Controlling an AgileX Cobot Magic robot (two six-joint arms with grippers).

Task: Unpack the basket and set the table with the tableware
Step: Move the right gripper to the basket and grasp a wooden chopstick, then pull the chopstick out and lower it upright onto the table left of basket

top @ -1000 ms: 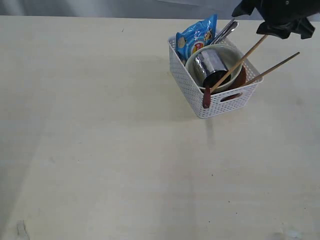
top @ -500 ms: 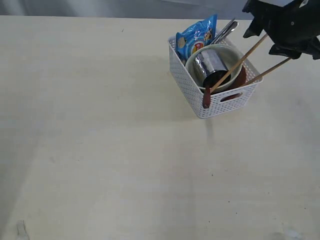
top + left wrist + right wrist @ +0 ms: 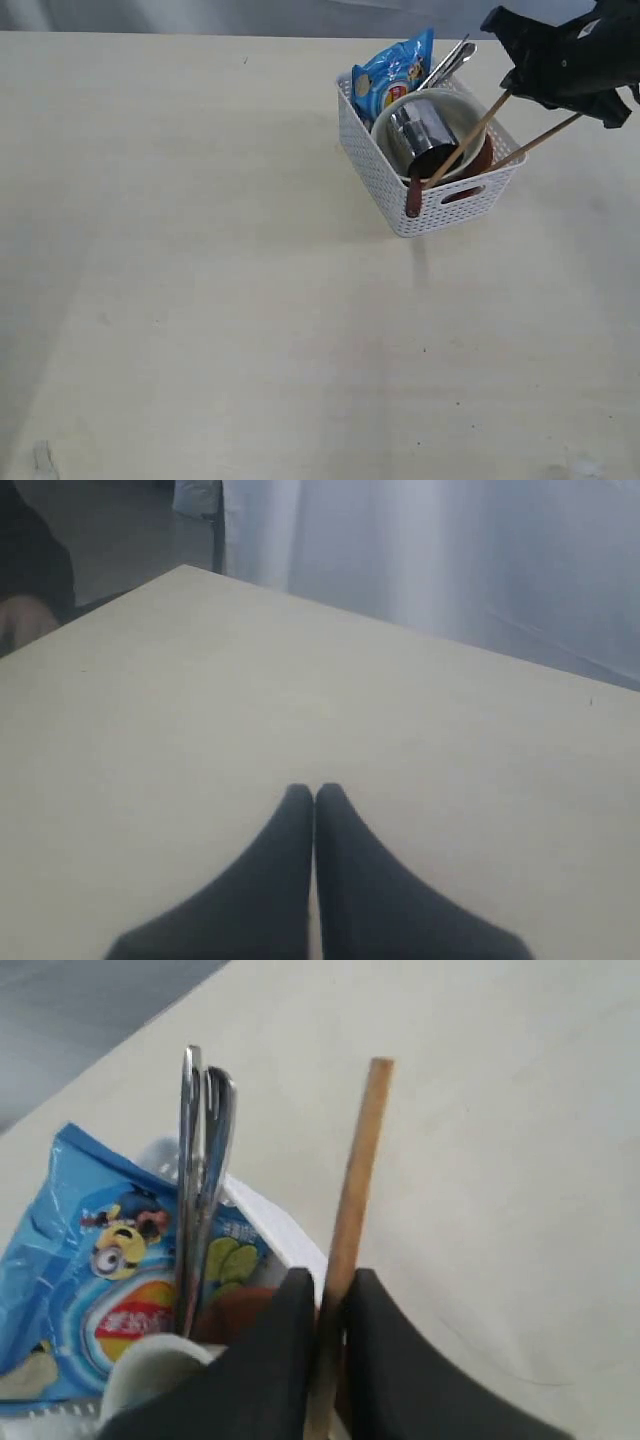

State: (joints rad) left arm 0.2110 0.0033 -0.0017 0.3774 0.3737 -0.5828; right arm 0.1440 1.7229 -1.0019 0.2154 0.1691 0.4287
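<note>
While the right gripper (image 3: 328,1285) clamps a slim wooden spoon (image 3: 362,1140), its shaft slants down into the white perforated basket (image 3: 375,165).

Lab-like test bay: bare pale table (image 3: 200,680), white curtain (image 3: 400,550) backdrop, grey floor (image 3: 110,540).

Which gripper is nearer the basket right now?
Right. The right gripper is at the rim of the basket, closed on a wooden spoon sticking out of it. The left gripper, shut, is over the table, with no basket in its wrist view.
</note>
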